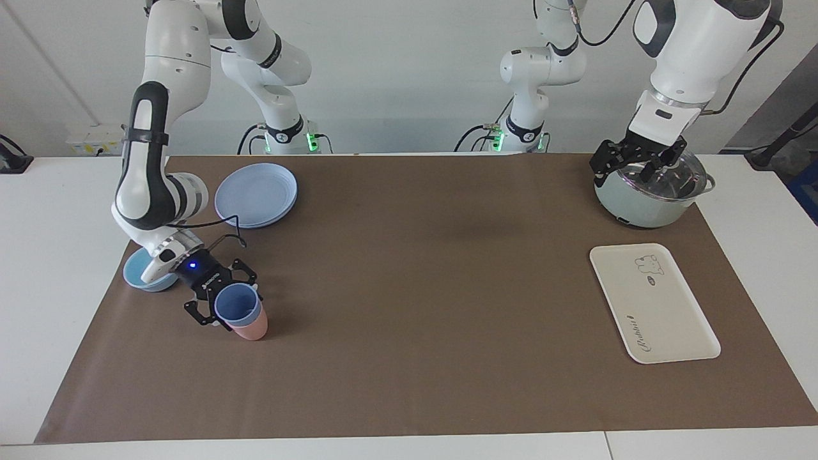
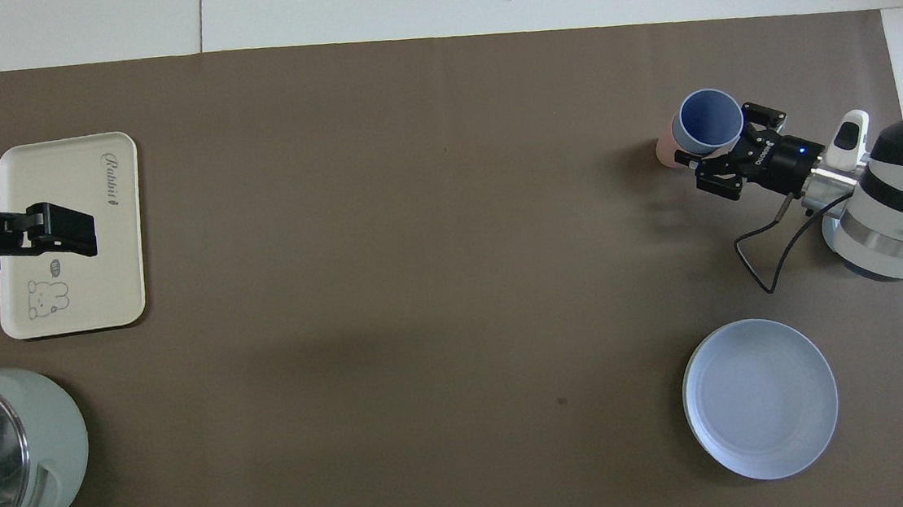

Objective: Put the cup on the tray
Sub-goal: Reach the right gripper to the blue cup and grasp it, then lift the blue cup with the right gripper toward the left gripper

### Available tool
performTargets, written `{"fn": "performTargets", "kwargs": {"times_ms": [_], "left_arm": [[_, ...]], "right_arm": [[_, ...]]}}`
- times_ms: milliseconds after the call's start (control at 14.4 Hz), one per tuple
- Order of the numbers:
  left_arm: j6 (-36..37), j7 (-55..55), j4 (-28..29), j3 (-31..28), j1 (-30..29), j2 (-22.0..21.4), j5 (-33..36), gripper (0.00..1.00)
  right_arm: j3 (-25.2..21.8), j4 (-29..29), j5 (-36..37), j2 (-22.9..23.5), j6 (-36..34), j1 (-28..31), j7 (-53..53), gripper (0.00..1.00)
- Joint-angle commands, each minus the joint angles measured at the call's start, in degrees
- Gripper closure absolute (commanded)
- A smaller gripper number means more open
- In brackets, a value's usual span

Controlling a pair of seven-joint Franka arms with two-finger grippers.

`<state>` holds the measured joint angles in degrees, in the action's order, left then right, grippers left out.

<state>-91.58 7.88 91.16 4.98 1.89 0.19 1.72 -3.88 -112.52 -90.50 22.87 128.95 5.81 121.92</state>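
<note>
The cup, the only periwinkle one, stands upright nested in the single pink tumbler, toward the right arm's end of the surface, well away from the edge by the robots. The right end effector reaches in low and slanted, its fingers clenched on the cup's wall just below the rim, one at each side.

Nearest the robots' edge lie one round blue plate toward the right arm's corner and one pale green pot with a glass lid toward the left arm's corner. The left end effector waits high above the surface with fingers spread, holding nothing.

Farther out, one low light-blue bowl sits at the right arm's end, partly hidden by that arm's wrist and just beside the cup. One cream tray, bare, lies at the left arm's end, well apart from the cup, with open brown surface between them.
</note>
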Motion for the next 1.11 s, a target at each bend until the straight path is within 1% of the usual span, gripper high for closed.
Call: {"fn": "performTargets", "kwargs": {"times_ms": [0, 139, 279, 348, 488, 557, 697, 766, 836, 975, 1045], "left_arm": [[-0.18, 0.21, 1.04, 0.20, 0.48, -0.98, -0.58, 0.00], [-0.27, 0.04, 1.74, 0.21, 0.49, -1.15, -0.58, 0.00], [-2.54, 0.30, 1.48, 0.47, 0.57, -0.98, -0.75, 0.00], [-2.90, 0.21, 1.83, 0.64, 0.66, -0.98, -2.32, 0.00], [-2.55, 0.38, 2.44, 0.56, 0.58, -1.24, -10.03, 0.00], [-2.64, 0.47, 2.44, 0.56, 0.57, -1.07, -13.81, 0.00], [-3.43, 0.73, 2.36, 0.56, 0.66, -0.10, -21.72, 0.00], [-3.95, 0.91, 2.36, 0.56, 0.66, 0.51, -26.11, 0.05], [-5.26, 2.22, 2.36, 0.73, 1.10, 1.82, -30.16, 0.06], [-10.08, 7.65, 2.10, 0.73, 5.04, 5.07, -35.10, 0.07], [-13.24, 10.90, 2.01, 0.73, 6.80, 6.65, -37.99, 0.09]], "right_arm": [[0.19, -0.24, 4.77, -4.31, 3.58, -1.67, -5.44, 1.00], [0.19, -0.15, 16.00, -8.17, 5.61, -3.25, -14.91, 1.00], [0.19, 0.11, 29.09, -11.69, 6.05, -4.75, -23.35, 1.00], [0.28, 0.29, 34.37, -13.10, 5.88, -5.19, -28.44, 1.00], [0.19, 0.64, 44.83, -16.35, 5.44, -7.64, -40.38, 1.00], [0.28, 1.08, 50.28, -17.50, 4.83, -8.79, -46.88, 1.00], [0.46, 2.21, 58.82, -19.17, 2.55, -12.38, -57.19, 1.00], [0.54, 3.53, 61.91, -19.44, 0.28, -13.45, -60.71, 1.00], [0.63, 5.11, 64.20, -19.35, -2.01, -14.94, -63.01, 1.00], [0.63, 7.05, 69.20, -19.35, -3.96, -18.02, -67.84, 1.00], [0.63, 7.58, 72.02, -19.35, -4.05, -19.86, -69.96, 1.00]]}}
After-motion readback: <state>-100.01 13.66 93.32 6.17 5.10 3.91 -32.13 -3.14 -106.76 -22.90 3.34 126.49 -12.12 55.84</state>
